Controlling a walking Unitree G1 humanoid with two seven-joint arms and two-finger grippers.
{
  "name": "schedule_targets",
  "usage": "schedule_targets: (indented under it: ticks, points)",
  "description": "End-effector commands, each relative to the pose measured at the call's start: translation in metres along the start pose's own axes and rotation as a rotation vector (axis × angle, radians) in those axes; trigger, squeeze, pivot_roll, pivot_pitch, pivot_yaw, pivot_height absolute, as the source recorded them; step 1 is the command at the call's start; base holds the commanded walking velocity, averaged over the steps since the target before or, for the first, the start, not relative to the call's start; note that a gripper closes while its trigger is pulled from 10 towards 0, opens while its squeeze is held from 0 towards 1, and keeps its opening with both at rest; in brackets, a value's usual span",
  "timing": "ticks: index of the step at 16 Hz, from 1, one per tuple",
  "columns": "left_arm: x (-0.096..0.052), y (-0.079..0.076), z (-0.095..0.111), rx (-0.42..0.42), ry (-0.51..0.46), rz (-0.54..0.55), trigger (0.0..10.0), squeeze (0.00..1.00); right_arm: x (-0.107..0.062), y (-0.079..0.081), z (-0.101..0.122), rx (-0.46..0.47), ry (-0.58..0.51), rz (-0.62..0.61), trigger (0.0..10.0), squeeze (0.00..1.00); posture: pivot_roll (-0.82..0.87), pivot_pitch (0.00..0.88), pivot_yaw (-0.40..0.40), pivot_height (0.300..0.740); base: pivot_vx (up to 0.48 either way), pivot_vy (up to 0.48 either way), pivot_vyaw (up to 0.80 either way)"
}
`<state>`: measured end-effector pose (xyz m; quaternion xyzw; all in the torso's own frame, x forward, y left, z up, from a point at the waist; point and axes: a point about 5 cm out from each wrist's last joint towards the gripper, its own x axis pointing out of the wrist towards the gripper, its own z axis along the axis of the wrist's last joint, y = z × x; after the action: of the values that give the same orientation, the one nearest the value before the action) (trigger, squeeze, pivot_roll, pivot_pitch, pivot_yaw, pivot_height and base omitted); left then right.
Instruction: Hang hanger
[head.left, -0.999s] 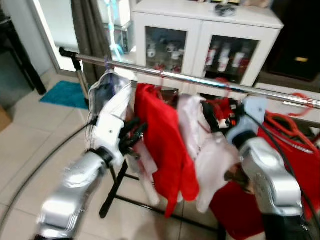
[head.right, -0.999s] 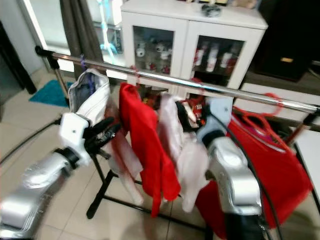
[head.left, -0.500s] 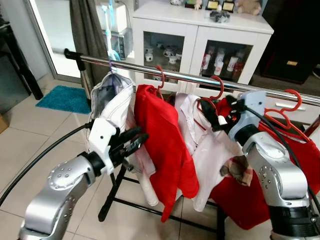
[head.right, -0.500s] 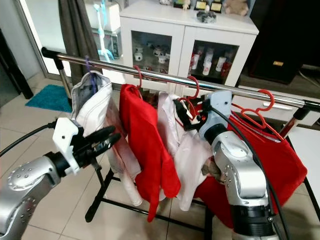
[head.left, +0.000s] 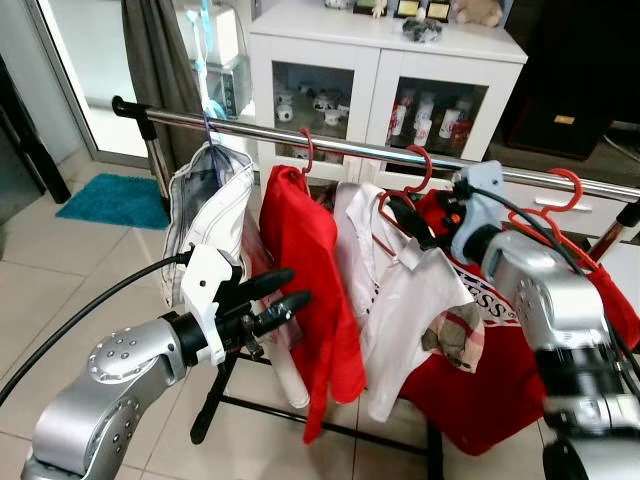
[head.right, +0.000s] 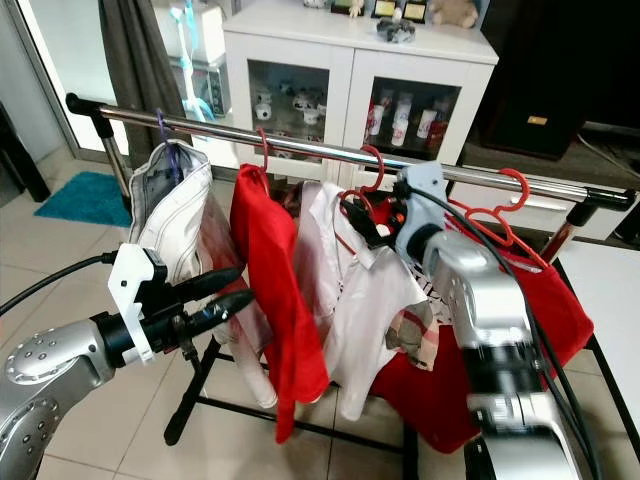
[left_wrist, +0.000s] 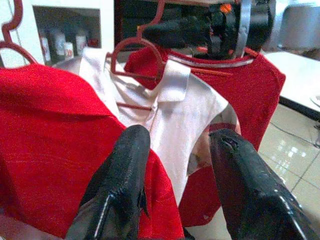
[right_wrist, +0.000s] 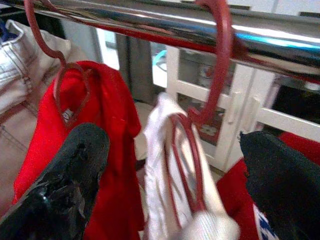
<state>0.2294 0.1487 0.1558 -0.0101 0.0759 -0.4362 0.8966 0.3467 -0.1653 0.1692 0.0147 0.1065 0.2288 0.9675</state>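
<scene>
While red hanger (right_wrist: 220, 65) with white shirt (head.left: 400, 300) now hooks rail (head.left: 340, 148), right gripper (head.left: 415, 220) fingers spread beside it; left gripper (head.left: 275, 300) fingers stay spread.

Dark letters "ESS" showed on the red shirt (head.left: 500, 340) hanging at the rail's right end.

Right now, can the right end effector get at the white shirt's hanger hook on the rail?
Probably yes: the right end effector sits open just beside the red hanger hook on the rail, nothing between them.
</scene>
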Motion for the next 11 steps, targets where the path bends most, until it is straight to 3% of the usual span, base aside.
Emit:
schedule_targets:
  ticks: [1,4,5,6,7,8,11]
  points:
    - [0.001,-0.004,0.005,0.016,0.005,-0.040,10.0,1.00,0.004,-0.004,0.004,-0.022,0.009,0.023,10.0,0.00,-0.07,0.000,-0.027,0.740,0.000,0.000,0.00]
    - [0.001,-0.005,0.004,0.018,0.012,-0.042,10.0,1.00,0.010,-0.006,0.001,-0.010,0.053,0.046,10.0,0.00,-0.07,0.000,-0.029,0.740,0.000,0.000,0.00]
    - [0.001,-0.006,0.003,0.018,0.018,-0.043,10.0,0.74,0.013,-0.009,0.002,-0.015,0.060,0.033,3.6,0.00,-0.07,0.000,-0.031,0.740,0.000,0.000,0.00]
    - [0.000,-0.006,0.003,0.020,0.022,-0.045,10.0,0.34,0.014,-0.010,0.003,-0.002,0.060,0.031,0.0,0.00,-0.07,0.000,-0.031,0.740,0.000,0.000,0.00]
    - [0.000,-0.006,0.003,0.021,0.024,-0.045,10.0,0.13,0.016,-0.011,0.004,-0.001,0.058,0.032,0.0,0.00,-0.07,0.000,-0.031,0.740,0.000,0.000,0.00]
    - [0.000,-0.006,0.003,0.022,0.026,-0.044,10.0,0.00,0.018,-0.011,0.005,-0.003,0.057,0.035,0.0,0.00,-0.07,0.000,-0.031,0.740,0.000,0.000,0.00]
    - [0.000,-0.006,0.002,0.026,0.029,-0.043,10.0,0.00,0.020,-0.013,0.006,-0.002,0.061,0.037,0.0,0.00,-0.07,0.000,-0.035,0.740,0.000,0.000,0.00]
